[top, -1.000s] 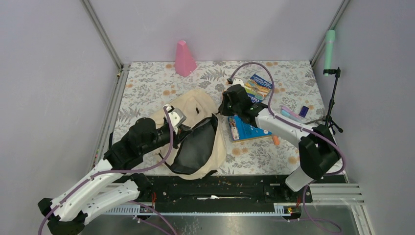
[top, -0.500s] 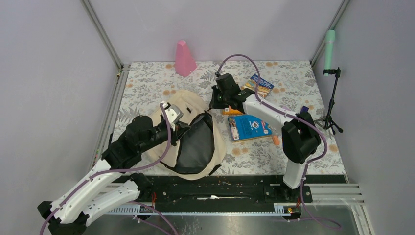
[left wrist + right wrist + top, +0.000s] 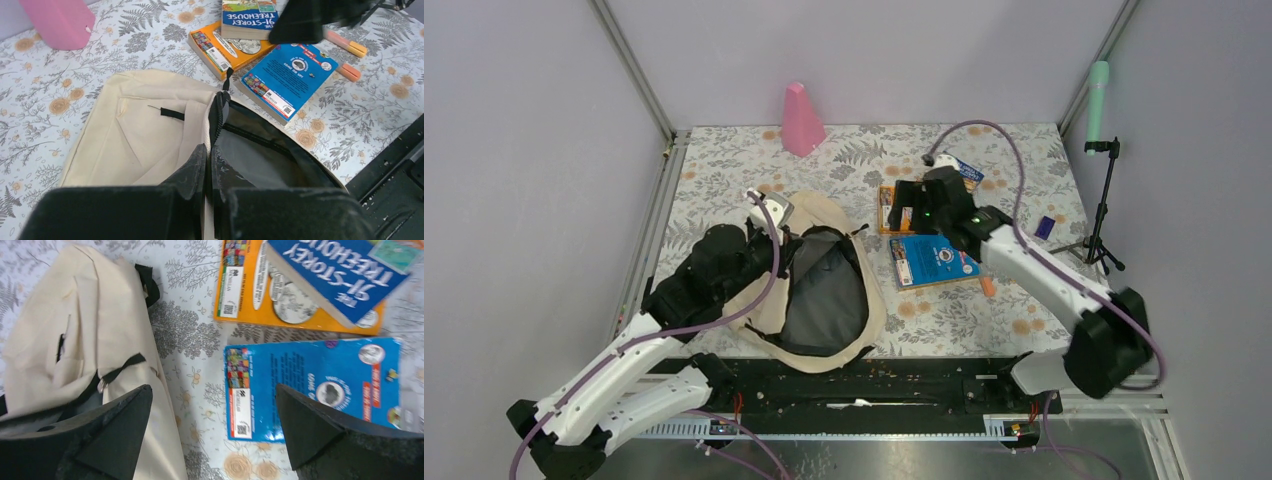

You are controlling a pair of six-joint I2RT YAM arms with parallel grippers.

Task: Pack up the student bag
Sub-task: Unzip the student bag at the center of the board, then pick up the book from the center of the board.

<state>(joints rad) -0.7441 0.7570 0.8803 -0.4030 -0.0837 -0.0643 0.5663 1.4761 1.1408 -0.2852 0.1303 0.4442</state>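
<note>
Student bag: the student bag (image 3: 826, 212) is lying on the floral table (image 3: 724, 180), at about 7 o'clock from the table's middle. Its zip mouth is gaping open and showing a dark lining.
Left gripper: the left gripper (image 3: 210, 152) is pinching the bag's zippered rim with its jaws closed on the fabric. It is holding that edge up at the 11 o'clock side of the opening.
Right gripper: the right gripper (image 3: 212, 390) is hanging with its jaws spread wide and nothing between them. It is hovering over the orange book, at about 2 o'clock from the bag.
Orange book: an orange book (image 3: 300, 315) is lying flat at 2 o'clock from the bag, apart from it.
Treehouse book: a blue-covered Treehouse book (image 3: 340, 275) is resting partly on the orange one, overlapping its far side.
Blue book: a blue book (image 3: 320, 385) is lying just at 6 o'clock of the orange one and 3 o'clock of the bag. It is near the bag without touching it.
Markers: two orange markers (image 3: 347, 71) are lying beside the blue book, on the side away from the bag.
Pink cone: a pink cone (image 3: 801, 120) is standing at the table's far edge, at 12 o'clock from the bag and well apart.
</note>
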